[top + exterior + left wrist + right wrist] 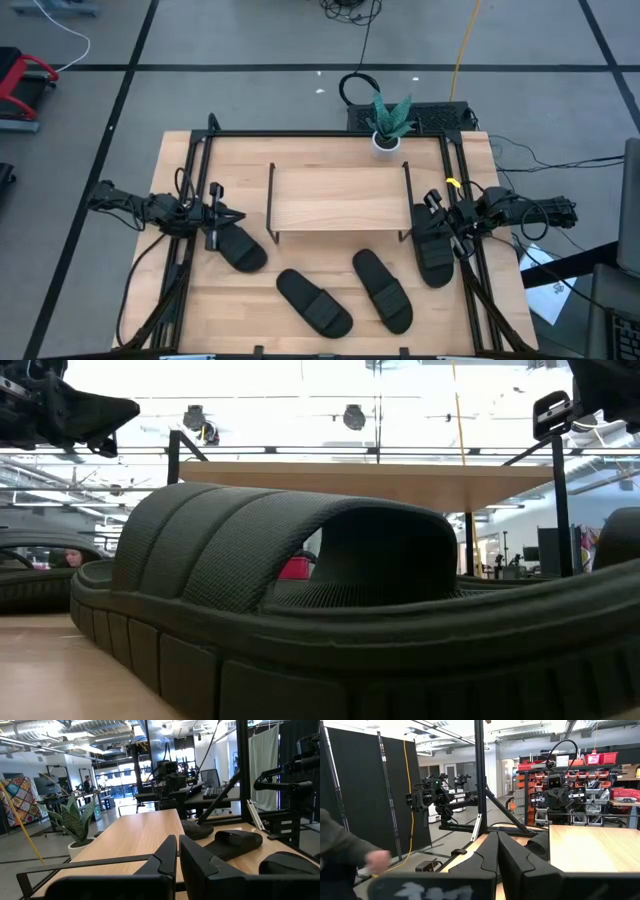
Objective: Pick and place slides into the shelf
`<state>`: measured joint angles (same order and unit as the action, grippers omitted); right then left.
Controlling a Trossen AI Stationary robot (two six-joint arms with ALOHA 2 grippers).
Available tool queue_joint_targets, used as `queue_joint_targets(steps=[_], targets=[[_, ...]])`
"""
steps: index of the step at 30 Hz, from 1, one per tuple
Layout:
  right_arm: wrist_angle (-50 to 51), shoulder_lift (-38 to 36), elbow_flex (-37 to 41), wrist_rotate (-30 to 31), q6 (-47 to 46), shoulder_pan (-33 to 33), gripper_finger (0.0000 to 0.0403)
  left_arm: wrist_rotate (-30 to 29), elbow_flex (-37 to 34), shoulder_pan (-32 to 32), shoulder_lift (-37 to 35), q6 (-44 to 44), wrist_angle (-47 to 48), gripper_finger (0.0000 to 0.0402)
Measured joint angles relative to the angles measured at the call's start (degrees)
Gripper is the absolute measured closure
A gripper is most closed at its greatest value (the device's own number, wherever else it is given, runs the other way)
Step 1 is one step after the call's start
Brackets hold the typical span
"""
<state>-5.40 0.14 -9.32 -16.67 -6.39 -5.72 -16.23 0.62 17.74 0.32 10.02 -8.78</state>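
The shelf (338,200) stands mid-table on its thin black wire legs, with a light wooden top board (140,835). Four black slides lie sole-down on the tabletop: one at the left (238,248), two near the front (313,300) (382,290), and one at the right (433,245). My left gripper (232,215) hangs shut and empty above the left slide's far end, pointing toward the shelf. My right gripper (432,205) hangs shut and empty above the right slide's far end. In the low view a front slide (300,580) fills the foreground.
A potted plant (388,125) stands at the table's far edge behind the shelf. Black rails (455,170) frame the tabletop on both sides. A person's blurred hand (375,860) shows beyond the table in the right wrist view. Bare wood lies under and in front of the shelf.
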Motion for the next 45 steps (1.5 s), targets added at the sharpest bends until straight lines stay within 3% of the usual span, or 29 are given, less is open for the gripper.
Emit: queue_joint_targets(steps=[37, 45], targets=[[-0.40, 0.05, 0.00, 0.03, -0.62, -0.01, 0.0403, 0.05, 0.00, -0.01, -0.01, -2.86, -0.02, 0.0376], [-1.24, 0.05, 0.00, 6.38, -3.27, 0.03, 0.0403, 0.11, 0.00, 0.00, -0.01, -4.26, -3.32, 0.0376]])
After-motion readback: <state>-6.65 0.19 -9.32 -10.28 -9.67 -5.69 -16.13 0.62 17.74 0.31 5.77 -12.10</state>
